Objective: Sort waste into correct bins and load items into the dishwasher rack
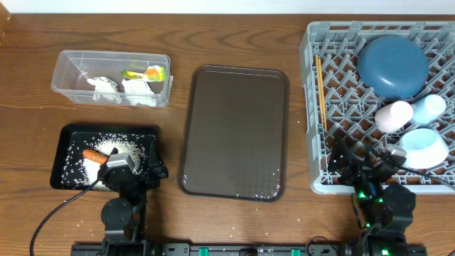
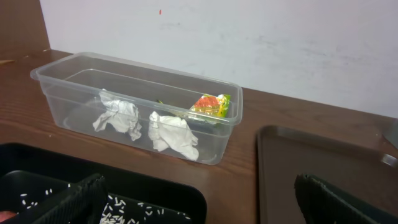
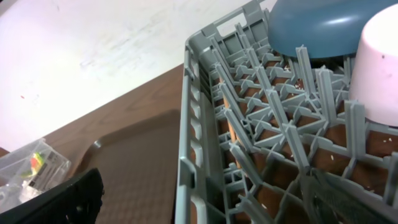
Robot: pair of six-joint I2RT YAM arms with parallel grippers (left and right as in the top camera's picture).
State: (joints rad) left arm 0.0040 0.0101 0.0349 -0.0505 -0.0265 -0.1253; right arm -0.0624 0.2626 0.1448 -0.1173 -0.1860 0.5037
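The clear container [image 1: 71, 67] holds two crumpled napkins [image 2: 118, 115] and the green-yellow wrapper [image 2: 211, 104]. The black tray [image 1: 67, 139] holds rice grains [image 1: 138, 149] and the orange carrot [image 1: 92, 153]. The grey rack [image 1: 334, 121] holds the dark-blue plate [image 1: 392, 65], whitish-pink cup [image 1: 393, 115], small light-blue cup [image 1: 429, 108], light-blue bowl [image 1: 425, 147] and chopsticks [image 1: 321, 89]. My left gripper [image 1: 131, 171] is open and empty over the black tray's front right corner. My right gripper [image 1: 366, 160] is open and empty over the rack's front left edge.
The large dark brown serving tray [image 1: 234, 131] lies between the bins and the rack, with a few rice grains along its front edge. A few loose grains lie on the wooden table near the black tray.
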